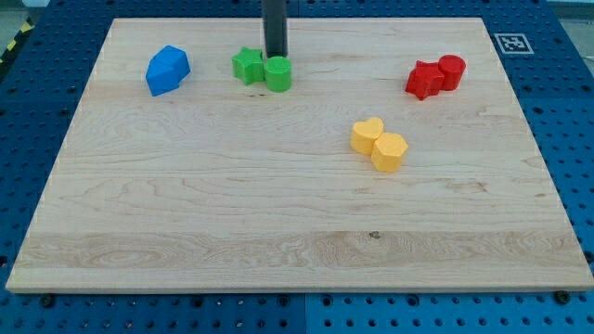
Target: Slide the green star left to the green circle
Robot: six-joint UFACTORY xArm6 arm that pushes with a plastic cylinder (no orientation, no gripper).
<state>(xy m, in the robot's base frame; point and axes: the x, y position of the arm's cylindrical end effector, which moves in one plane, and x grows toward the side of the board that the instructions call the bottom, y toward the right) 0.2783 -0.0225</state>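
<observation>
Green star point(247, 65) touching green circle point(277, 73); my tip point(276, 57) just behind circle.

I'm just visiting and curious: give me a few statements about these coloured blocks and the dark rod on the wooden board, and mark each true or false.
1. The green star block touches the green circle block. True.
2. My tip is beside the two red blocks. False: it stands just behind the green circle block.
3. The blue block lies toward the view's left of the green pair. True.
4. The two yellow blocks lie apart. False: they touch.
</observation>
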